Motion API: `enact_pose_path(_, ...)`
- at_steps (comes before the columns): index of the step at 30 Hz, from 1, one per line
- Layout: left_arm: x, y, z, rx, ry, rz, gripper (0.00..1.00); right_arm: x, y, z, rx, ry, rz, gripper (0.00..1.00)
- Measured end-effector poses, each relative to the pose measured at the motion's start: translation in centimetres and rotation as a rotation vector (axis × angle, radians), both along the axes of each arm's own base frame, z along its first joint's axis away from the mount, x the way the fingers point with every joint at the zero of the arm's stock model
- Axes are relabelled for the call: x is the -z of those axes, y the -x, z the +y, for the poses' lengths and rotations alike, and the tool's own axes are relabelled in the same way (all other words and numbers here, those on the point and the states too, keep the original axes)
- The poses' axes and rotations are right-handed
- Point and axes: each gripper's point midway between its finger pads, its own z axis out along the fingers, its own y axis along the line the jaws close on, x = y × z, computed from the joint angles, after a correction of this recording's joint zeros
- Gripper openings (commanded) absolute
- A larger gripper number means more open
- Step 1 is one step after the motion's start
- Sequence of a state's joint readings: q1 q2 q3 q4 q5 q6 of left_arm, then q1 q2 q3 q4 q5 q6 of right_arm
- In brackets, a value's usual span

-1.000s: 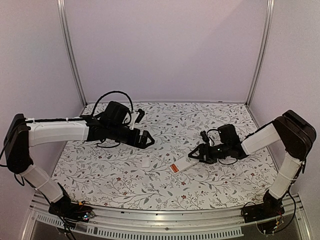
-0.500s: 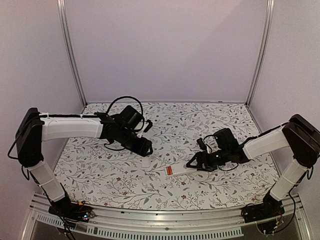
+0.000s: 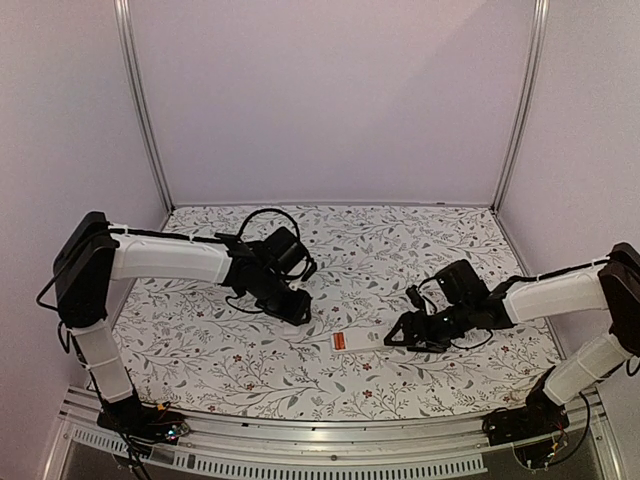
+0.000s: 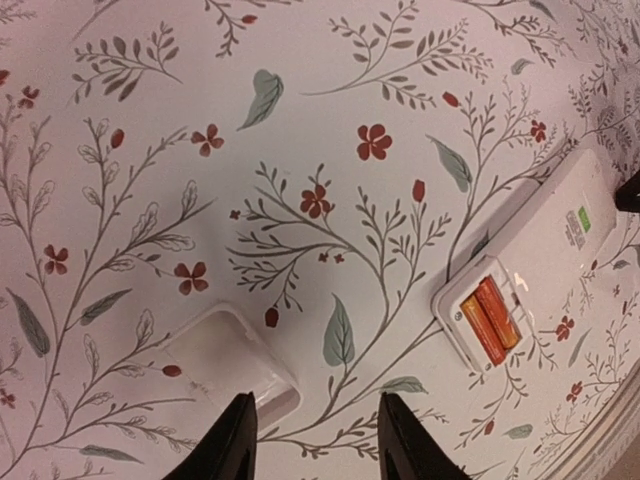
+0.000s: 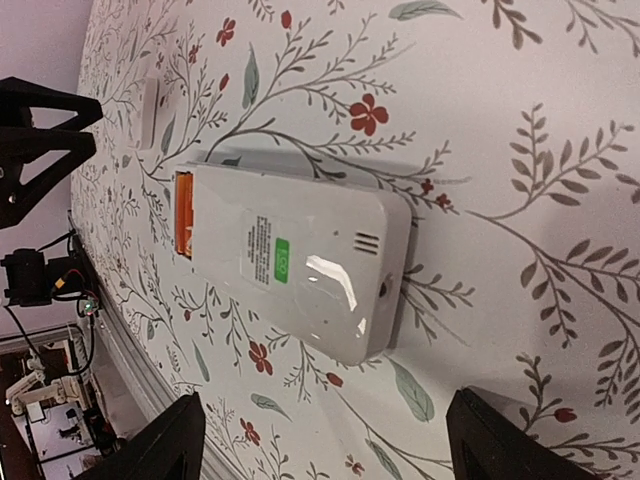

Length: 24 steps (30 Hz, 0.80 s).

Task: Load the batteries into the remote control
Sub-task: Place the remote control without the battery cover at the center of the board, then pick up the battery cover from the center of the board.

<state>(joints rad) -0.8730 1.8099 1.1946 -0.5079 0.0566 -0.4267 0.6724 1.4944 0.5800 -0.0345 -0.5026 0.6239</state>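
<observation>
Between spread left fingers and spread right fingers, white remote control holds orange batteries

Your top view looks down from above and behind the arm bases, taking in the whole table out to the far wall. Your left wrist view faces steeply down, close to the surface; your right wrist view sits closer still. All three share the remote control
</observation>
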Motion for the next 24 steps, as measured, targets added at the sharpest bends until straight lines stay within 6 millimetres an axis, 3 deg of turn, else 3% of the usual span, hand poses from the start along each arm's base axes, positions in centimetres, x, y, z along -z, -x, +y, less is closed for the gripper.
enact_pose_path(7,1.6,-0.4,0.0,-0.043,-0.057,0.023,0.31,-1.5,0.3,-2.3,0.039,0.081,-0.062,0.86)
enact_pose_path(13,3.2,-0.8,0.6,-0.069,-0.123,0.035,0.27,-3.9,-0.6,-2.2,-0.004,0.087,-0.165,0.84)
enact_pose_path(20,4.4,-1.1,1.0,-0.081,-0.173,0.039,0.19,-3.4,-0.8,-2.1,-0.079,0.202,-0.191,0.85)
enact_pose_path(24,4.4,-1.2,1.1,-0.079,-0.184,0.03,0.07,-2.1,-0.6,-2.2,-0.113,0.255,-0.169,0.85)
